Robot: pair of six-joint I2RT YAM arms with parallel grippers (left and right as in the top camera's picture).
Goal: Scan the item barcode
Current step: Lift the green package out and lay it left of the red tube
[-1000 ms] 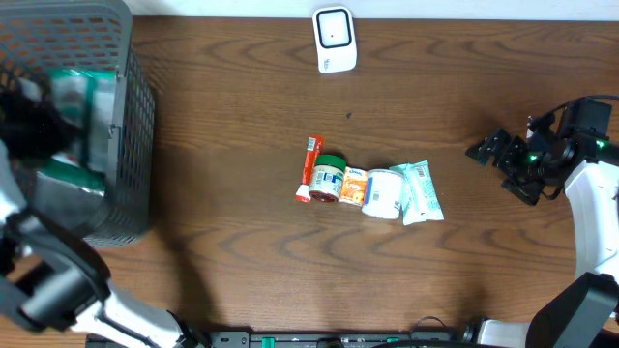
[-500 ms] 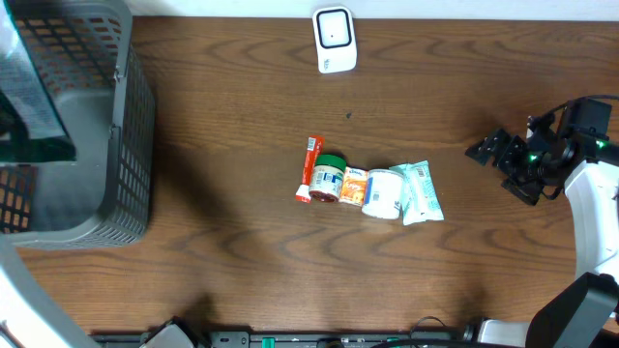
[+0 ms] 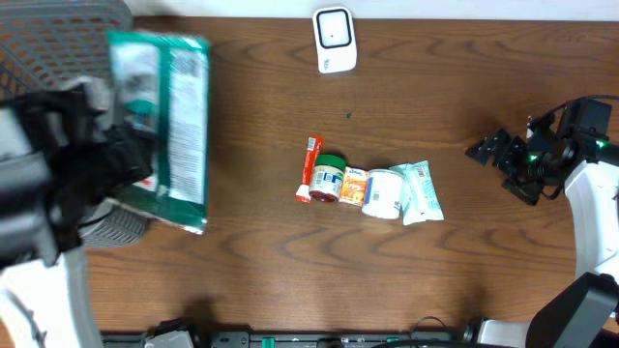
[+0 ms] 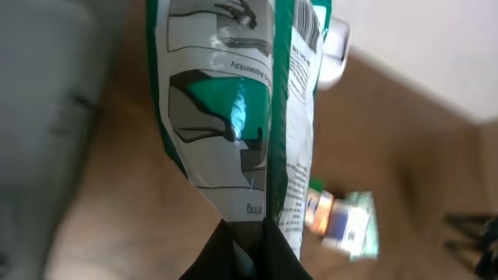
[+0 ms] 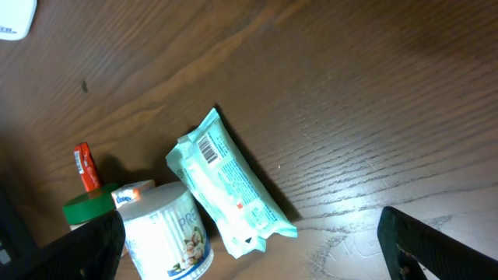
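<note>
**Wooden desk: bag out of the basket and in the air**

Dark wood grain covers the desk [image 3: 251, 280], with a grey mesh basket [image 3: 58, 34] at its far-left corner and one white scanner [image 3: 334, 40] at the middle of the far edge.

A second ago the bag [image 3: 174, 126] was down inside the basket under the left arm. Half a second ago it was raised at the left edge of the desk. Now it hangs over the basket's right side, blurred in the overhead view. The row of goods at the centre and the right arm have not shifted.

The bag is glossy, green and white with grey panels. The wrist view shows fine print down one side and a barcode [image 4: 310, 22] near its upper end. The left gripper [image 4: 247, 237] is clamped on the middle of the bag, its black fingers pinching the film.

The right gripper [image 3: 491, 164] sits near the right edge of the desk, jaws spread wide and holding nothing.

By count there is one bag, one scanner and one basket. Five small goods lie side by side at the desk's centre:
- a red tube [image 3: 309, 167]
- a green-lidded jar [image 3: 329, 178]
- a small orange-and-white packet [image 3: 354, 186]
- a white tub [image 3: 384, 193]
- a teal pack [image 3: 422, 191] with its own barcode showing
</note>
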